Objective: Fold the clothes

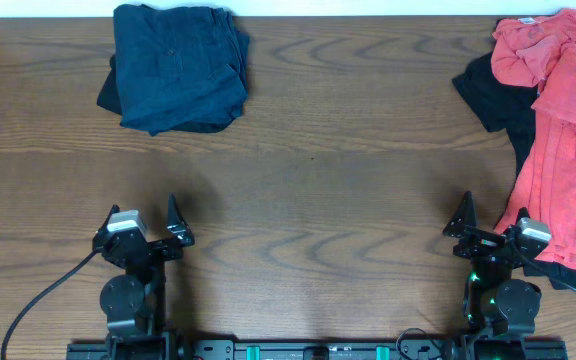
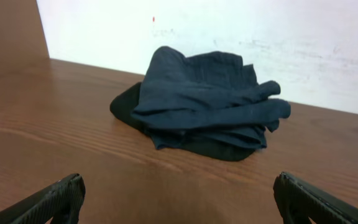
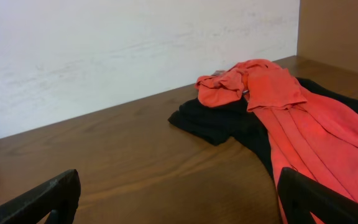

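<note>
A folded dark blue garment lies on top of a black one at the far left of the table; it also shows in the left wrist view. A red garment lies unfolded over a black garment at the far right, and both show in the right wrist view: red garment, black garment. My left gripper is open and empty near the front edge, its fingers wide apart in its wrist view. My right gripper is open and empty next to the red garment's lower end; in its wrist view the fingers are wide apart.
The wooden table runs between the two piles. A white wall stands behind the table's far edge. A cable trails from the left gripper's camera.
</note>
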